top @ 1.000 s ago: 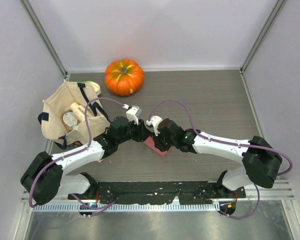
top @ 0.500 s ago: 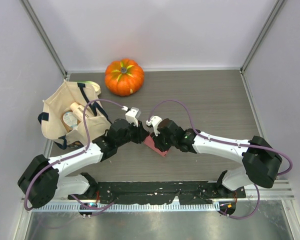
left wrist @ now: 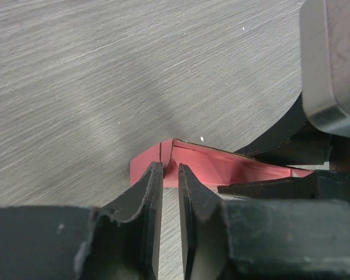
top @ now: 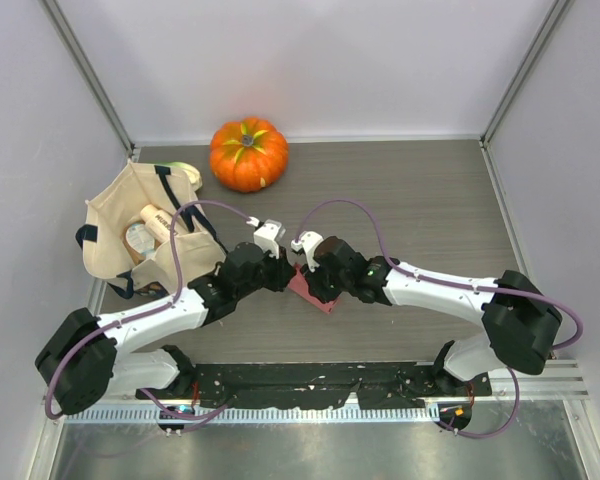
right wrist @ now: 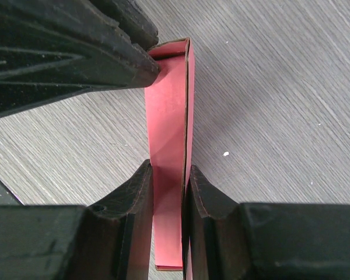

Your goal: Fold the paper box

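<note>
One paper box point(right wrist: 169, 111): right tool point(right wrist: 169, 175) clamped on its panel; left tool point(left wrist: 170, 172) nearly closed at the corner just ahead, grip unclear. Opposing pulls could tear the card.

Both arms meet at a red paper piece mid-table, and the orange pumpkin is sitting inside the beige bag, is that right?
Not quite. The pumpkin is not inside the bag; it stands on the table beside it, near the back wall, as the top external view shows. The rest holds, the red paper box mid-table included.
</note>
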{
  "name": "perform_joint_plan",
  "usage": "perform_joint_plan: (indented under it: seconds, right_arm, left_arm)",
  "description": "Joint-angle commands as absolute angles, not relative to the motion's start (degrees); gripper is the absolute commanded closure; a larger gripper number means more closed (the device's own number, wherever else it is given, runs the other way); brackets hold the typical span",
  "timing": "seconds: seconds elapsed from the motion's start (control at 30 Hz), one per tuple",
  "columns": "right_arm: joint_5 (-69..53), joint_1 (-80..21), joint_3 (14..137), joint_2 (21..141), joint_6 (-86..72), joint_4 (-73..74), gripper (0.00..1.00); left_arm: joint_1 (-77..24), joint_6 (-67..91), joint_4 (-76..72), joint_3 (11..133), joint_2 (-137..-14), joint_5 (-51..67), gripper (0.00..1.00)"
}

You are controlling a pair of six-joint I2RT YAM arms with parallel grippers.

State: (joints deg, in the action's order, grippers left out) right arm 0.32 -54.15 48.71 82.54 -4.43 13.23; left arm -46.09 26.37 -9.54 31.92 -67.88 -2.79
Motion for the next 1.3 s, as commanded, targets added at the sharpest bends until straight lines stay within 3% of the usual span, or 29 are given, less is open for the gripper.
perform_joint_plan:
  seconds: [0.0, 0.07, 0.17, 0.33, 0.67, 1.0, 1.27]
  right_arm:
    - [-0.79, -54.4, 49.22, 84.29, -5.18, 14.68, 0.72]
    - [-1.14, -54.32, 49.22, 84.37, -5.19, 14.5, 0.72]
    - [-1.49, -54.32, 49.48, 84.55, -5.19, 14.59, 0.72]
    - [-1.84, -54.32, 49.39, 84.81, -5.1, 14.59, 0.72]
    - [-2.55, -54.4, 49.66, 84.99, -5.19, 14.59, 0.72]
    - [-2.72, -54.49, 49.83, 86.22, -5.27, 14.76, 0.72]
    - [-2.81, -54.49, 50.01, 86.13, -5.19, 14.76, 0.72]
  left_arm:
    - [-47.63, 25.66, -7.64, 33.13, -67.85, -3.07, 0.8]
    - [-48.07, 25.4, -7.82, 33.22, -67.68, -3.43, 0.86]
    - [-48.43, 25.4, -8.61, 33.4, -67.41, -3.95, 0.87]
    - [-48.52, 25.58, -8.61, 34.28, -67.41, -5.62, 0.73]
    - [-48.51, 24.87, -8.88, 35.33, -68.82, -7.64, 0.78]
    - [-48.52, 25.84, -8.35, 37.09, -70.31, -10.8, 0.65]
    - [-48.52, 24.96, -8.61, 37.44, -71.36, -9.05, 0.77]
